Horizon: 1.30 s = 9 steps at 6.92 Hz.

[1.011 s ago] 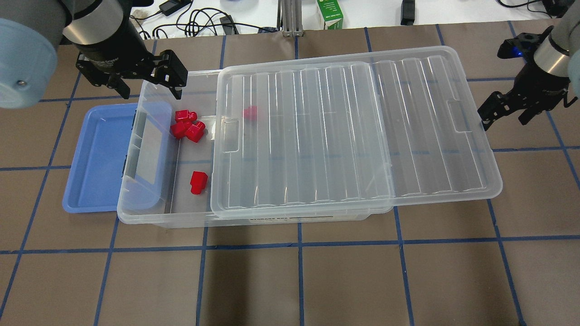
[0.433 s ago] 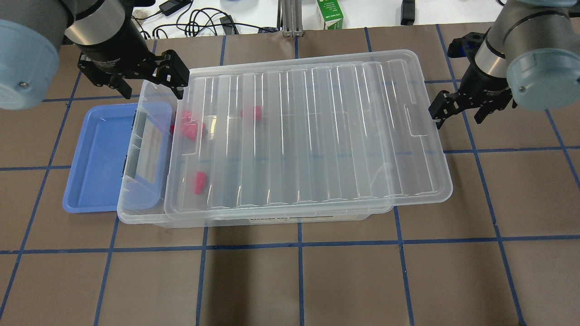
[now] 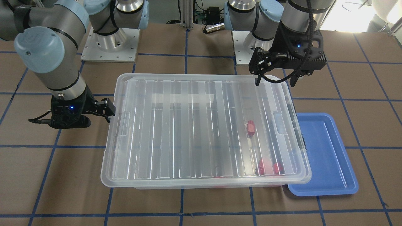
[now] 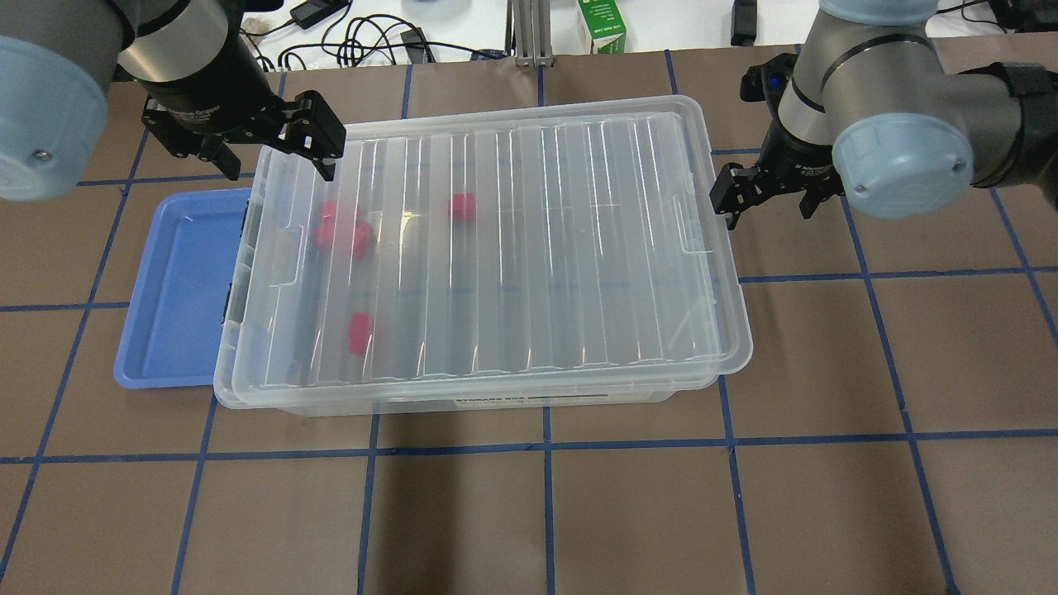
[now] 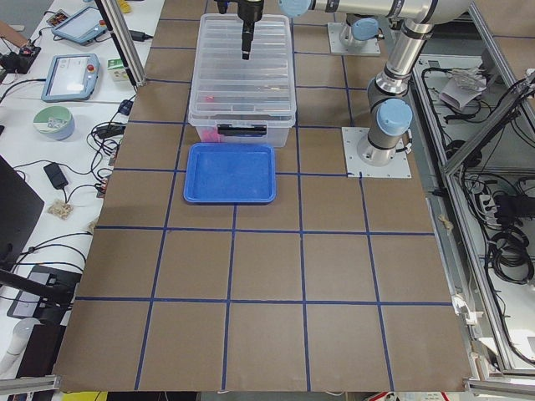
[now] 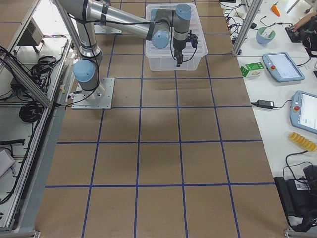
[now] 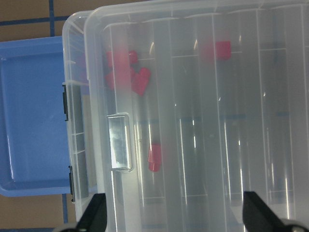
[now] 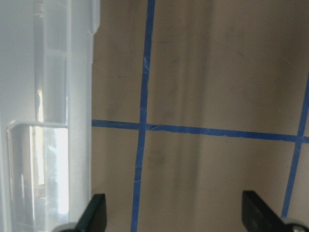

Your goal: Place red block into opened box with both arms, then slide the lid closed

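Obs., overhead view. The lid (image 4: 496, 248) has travelled left. A second ago it overhung the right end of the box (image 4: 628, 395) and left the left third uncovered. At 0.4 s ago only a narrow strip at the left end stayed open. Now it covers nearly the whole opening. A thin strip of box rim shows at the left end, and the lid's near right corner juts slightly past the box. So it sits a little askew and, I judge, is not quite seated.

Right gripper (image 4: 764, 213) has followed the lid leftward. Jaws are spread, nothing between them. Its left finger (image 4: 729, 207) is at the lid's short right edge, touching or just beside it; cannot tell which. Right wrist view agrees: lid edge level with that fingertip.

Left gripper (image 4: 275, 161) has not moved. It hangs over the far left corner of the box, jaws wide apart, holding nothing.

Red block (image 4: 360, 332) lies on the box floor near the left end, under the lid, showing pink through the plastic. Other red pieces (image 4: 340, 231) lie farther back. Blue tray (image 4: 173, 281) is just left of the box.

Meaning: placement done, closing almost complete. Remaining, by my estimate, is a short last push left and squaring the lid.
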Motion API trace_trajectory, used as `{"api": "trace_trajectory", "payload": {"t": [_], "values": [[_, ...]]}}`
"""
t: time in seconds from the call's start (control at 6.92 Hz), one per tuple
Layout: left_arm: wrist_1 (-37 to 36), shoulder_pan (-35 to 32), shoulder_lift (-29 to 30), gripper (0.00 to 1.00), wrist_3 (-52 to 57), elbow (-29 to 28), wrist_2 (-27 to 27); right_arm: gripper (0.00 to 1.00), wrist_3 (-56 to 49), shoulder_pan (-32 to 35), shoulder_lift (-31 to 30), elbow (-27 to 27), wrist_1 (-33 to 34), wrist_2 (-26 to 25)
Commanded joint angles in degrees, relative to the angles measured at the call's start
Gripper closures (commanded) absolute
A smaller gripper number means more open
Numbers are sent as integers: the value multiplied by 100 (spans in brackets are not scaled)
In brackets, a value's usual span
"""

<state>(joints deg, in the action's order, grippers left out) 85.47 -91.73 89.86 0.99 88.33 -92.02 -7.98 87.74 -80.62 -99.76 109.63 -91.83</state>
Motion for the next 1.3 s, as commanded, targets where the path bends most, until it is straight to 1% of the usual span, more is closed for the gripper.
{"api": "trace_trajectory", "payload": {"t": [0.0,0.14,0.29,0.43,0.58,0.72,1.16], "values": [[5,-3,-3,0,-2,0,0,0,-10,24,29,132,41,-2],[5,-3,-12,0,-2,0,0,0,-2,-11,3,481,-151,-10],[5,-12,-21,0,7,0,0,0,94,102,-145,937,-666,24],[5,-12,-21,0,7,0,-9,0,243,346,-347,1402,-1332,68],[5,-12,-21,0,7,0,-9,0,566,619,-384,1816,-1870,60],[5,-21,-21,0,7,0,-9,0,735,813,-419,1968,-1945,43],[5,-21,-12,0,7,0,-9,0,745,867,-410,1996,-1937,-10]]}}
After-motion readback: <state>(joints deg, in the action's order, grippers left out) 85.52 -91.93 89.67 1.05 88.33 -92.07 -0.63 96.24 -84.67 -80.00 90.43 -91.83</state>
